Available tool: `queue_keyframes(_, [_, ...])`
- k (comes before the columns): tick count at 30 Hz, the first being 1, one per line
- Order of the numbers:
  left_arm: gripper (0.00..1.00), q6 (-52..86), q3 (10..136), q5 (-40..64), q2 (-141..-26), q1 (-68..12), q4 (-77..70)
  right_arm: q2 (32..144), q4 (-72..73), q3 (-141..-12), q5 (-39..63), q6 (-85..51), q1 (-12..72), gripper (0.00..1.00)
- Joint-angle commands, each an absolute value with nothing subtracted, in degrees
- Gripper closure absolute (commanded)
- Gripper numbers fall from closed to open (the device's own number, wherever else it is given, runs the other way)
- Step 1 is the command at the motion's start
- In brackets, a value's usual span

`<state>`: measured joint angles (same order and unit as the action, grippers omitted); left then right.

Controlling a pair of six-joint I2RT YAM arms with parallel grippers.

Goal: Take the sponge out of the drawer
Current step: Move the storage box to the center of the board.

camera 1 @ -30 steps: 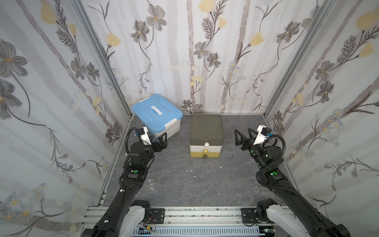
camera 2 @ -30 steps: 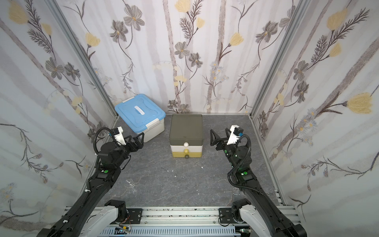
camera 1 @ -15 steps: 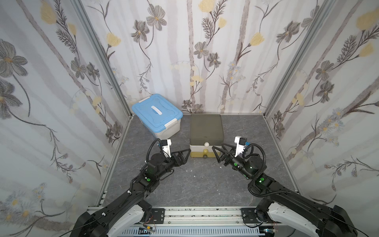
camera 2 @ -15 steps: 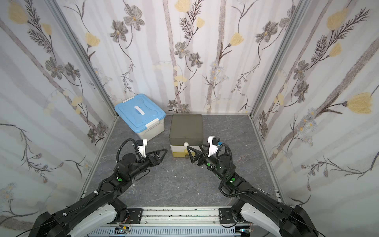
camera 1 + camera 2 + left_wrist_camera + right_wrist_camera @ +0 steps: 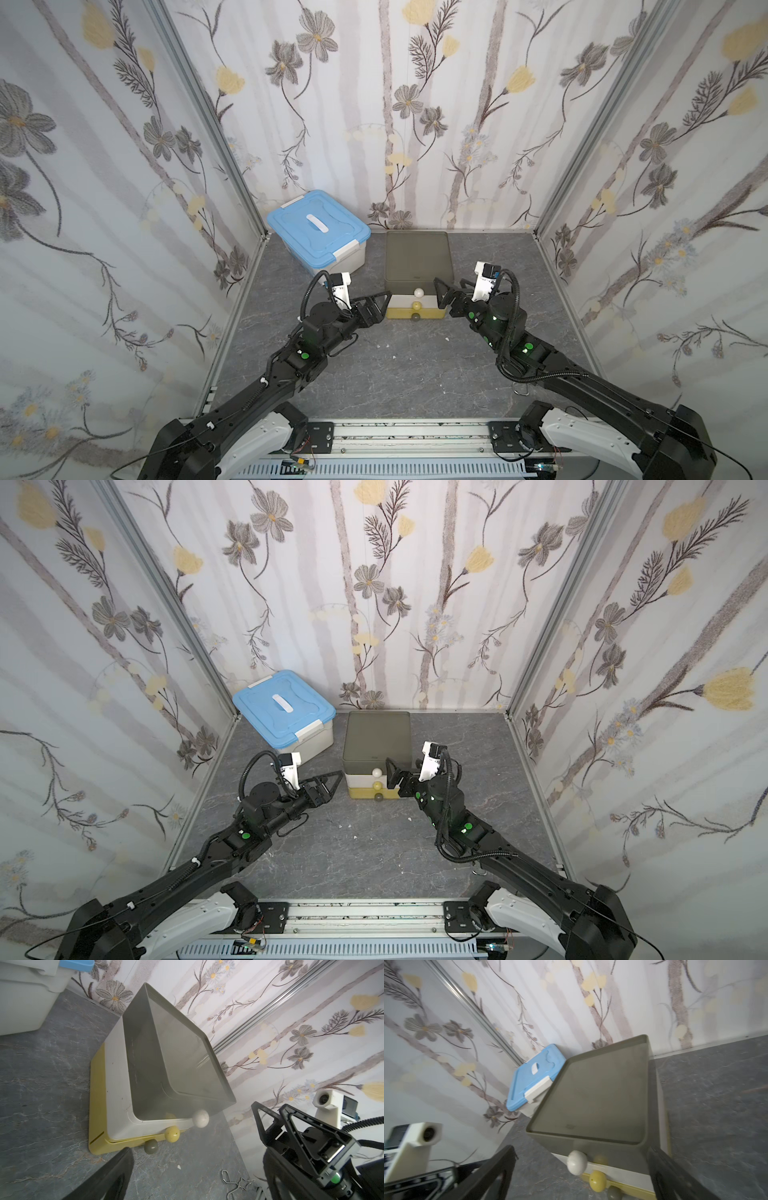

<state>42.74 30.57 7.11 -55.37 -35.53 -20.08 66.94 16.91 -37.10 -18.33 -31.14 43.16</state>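
Moved in from tabletop (image 5: 407, 374) sides: left end effector (image 5: 380, 305) and right end effector (image 5: 442, 293) now flank drawer unit (image 5: 417, 257) at its front edge, jaws spread, holding nothing.

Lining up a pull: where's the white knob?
In both top views the white knob is topmost on the front of the drawer unit, above the yellow knob, between the left tool and right tool.

A robot lab booth – floral-papered panels (image 5: 104, 166), aluminium posts (image 5: 212, 124), mounting rail (image 5: 407, 432).
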Motion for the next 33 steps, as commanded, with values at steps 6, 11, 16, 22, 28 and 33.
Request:
queue_keyframes(6, [0.0, 32.91, 36.92, -6.71, -62.15, -38.12, -2.18, 71.55, 8.44, -39.13, -27.07, -23.96, 43.24, 0.0])
queue_keyframes(11, [0.0, 31.69, 39.46, -7.92, -69.32, -38.33, -3.95, 71.75, 9.61, -37.51, -24.73, -22.43, 43.21, 0.0])
queue_keyframes(16, [0.0, 29.47, 43.85, -7.82, -75.58, -38.39, -4.97, 76.08, 12.4, -38.36, -23.01, -22.18, 42.89, 0.0])
queue_keyframes(22, [0.0, 27.42, 46.89, -8.59, -80.25, -38.27, -6.07, 80.39, 15.78, -39.89, -21.57, -21.96, 41.78, 0.0])
queue_keyframes(28, [0.0, 23.53, 51.58, -11.57, -84.62, -37.43, -5.37, 84.63, 19.37, -42.12, -18.62, -22.41, 39.46, 0.0])
queue_keyframes(33, [0.0, 22.42, 54.22, -11.38, -87.6, -35.49, -6.04, 87.98, 20.59, -45.17, -16.92, -21.67, 39.27, 0.0])
